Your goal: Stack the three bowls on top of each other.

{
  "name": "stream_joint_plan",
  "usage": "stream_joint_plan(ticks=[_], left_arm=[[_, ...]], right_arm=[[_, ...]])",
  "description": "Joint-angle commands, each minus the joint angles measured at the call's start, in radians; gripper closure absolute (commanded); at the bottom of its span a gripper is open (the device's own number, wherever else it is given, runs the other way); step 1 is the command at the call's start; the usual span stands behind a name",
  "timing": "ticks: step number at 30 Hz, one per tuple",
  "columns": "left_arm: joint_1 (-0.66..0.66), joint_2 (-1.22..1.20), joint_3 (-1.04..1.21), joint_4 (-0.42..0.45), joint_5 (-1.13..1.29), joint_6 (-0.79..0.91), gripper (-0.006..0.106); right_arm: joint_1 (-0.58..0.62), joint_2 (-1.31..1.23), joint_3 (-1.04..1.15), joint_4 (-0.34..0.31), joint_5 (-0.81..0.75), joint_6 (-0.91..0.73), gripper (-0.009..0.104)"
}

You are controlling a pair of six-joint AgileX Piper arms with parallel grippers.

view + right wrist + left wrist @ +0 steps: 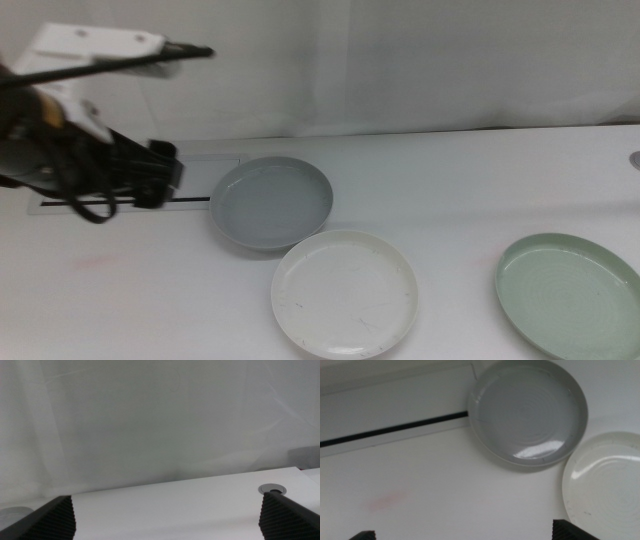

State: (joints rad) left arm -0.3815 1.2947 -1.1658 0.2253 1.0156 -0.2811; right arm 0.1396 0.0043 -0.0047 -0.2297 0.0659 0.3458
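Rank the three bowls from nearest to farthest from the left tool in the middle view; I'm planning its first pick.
From the left tool:
1. Grey-blue bowl, just beside it.
2. White bowl, nearer the front edge.
3. Pale green bowl, far right.

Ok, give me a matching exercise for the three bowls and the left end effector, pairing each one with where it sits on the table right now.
Things:
1. grey-blue bowl
2. white bowl
3. pale green bowl
4. left end effector

Places:
A. alone toward the right side of the table
B. above the slotted white panel, jaws wide apart, holding nothing
C. nearest the front edge, rim meeting the grey-blue bowl's
D. next to the panel's end, behind the white bowl

Pairs: 1-D, 2-C, 3-A, 4-B

The right end effector waits out of the middle view, open.
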Motion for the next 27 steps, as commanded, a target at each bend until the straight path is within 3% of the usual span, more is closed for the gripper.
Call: stream_joint_plan(ticks=[1, 10, 14, 27], left_arm=[[0.004, -0.037, -0.006, 0.03, 0.013, -0.04, 0.009], [0.046, 0.053, -0.008, 0.028, -0.117, -0.118, 0.009], [0.124, 0.165, -0.054, -0.032, -0.155, -0.105, 0.009], [0.163, 0.577, -0.332, -0.088, -0.133, -0.081, 0.013]], right_arm=[[0.0, -0.016, 0.04, -0.003, -0.013, -0.005, -0.008], [0.0, -0.016, 0.04, -0.003, -0.013, -0.005, -0.008], [0.0, -0.016, 0.04, -0.003, -0.013, -0.005, -0.008], [0.0, -0.016, 0.04, -0.003, -0.013, -0.005, -0.008]])
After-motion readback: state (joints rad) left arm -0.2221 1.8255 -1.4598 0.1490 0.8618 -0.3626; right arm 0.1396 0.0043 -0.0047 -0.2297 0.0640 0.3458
